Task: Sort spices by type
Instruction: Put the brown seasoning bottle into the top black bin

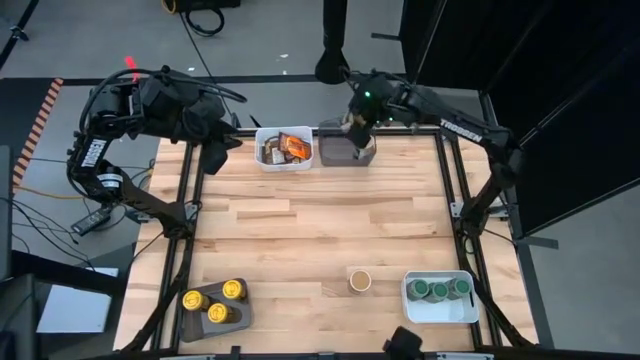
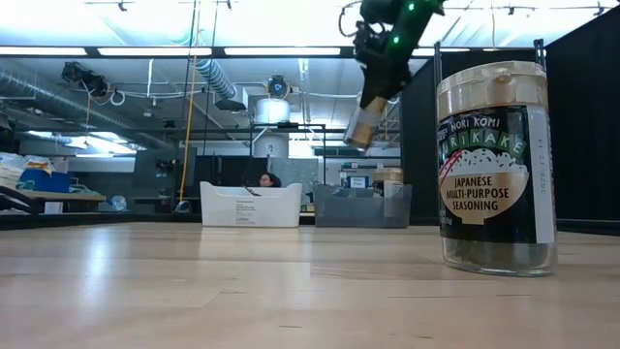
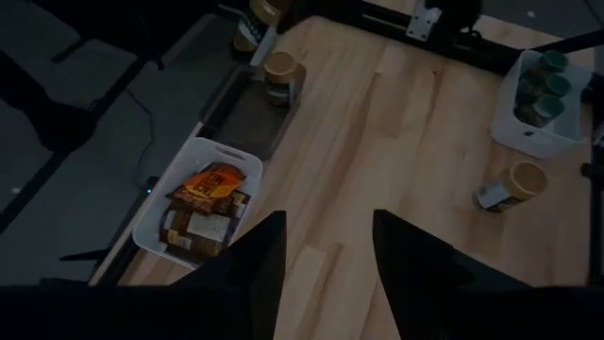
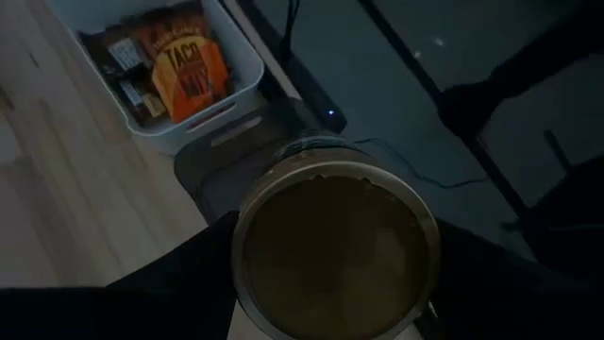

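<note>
Tan-lidded jar [image 4: 335,247] fills right wrist view; right claw [image 1: 358,127] grips it.

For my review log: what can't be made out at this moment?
- Grey tray contents: high view, right gripper and its tan-lidded jar cover it.
- Packets in the white tray: count unclear, they overlap.
- Green-lidded jars: labels too small.
- Left gripper: open, empty.

white tray [image 1: 262,158], grey tray [image 1: 328,152], wooden table [image 1: 320,225]
</note>
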You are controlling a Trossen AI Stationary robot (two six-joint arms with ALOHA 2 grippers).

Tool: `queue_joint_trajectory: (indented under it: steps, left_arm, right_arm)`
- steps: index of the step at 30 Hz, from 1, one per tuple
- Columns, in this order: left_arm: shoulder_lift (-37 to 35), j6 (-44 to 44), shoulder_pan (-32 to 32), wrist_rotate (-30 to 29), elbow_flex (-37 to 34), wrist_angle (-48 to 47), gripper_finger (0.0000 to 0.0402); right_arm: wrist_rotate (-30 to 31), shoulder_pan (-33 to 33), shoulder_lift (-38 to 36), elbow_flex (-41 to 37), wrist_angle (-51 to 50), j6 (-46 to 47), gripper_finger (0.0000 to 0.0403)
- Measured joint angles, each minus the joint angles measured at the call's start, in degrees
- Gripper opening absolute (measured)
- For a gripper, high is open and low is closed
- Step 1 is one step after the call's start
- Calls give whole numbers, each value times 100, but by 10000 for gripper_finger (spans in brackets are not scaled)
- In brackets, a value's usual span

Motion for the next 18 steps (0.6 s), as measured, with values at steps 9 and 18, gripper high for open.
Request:
queue_joint_trajectory:
  steps: [9,18]
  left_arm:
    - [0,0,1,-250,-1,2,163]
    - [0,-11,0,-254,0,0,163]
  right_arm:
    - [-452,-177,957,297,96,-243,284]
    - [-249,-306,2241,1754,-927,-234,284]
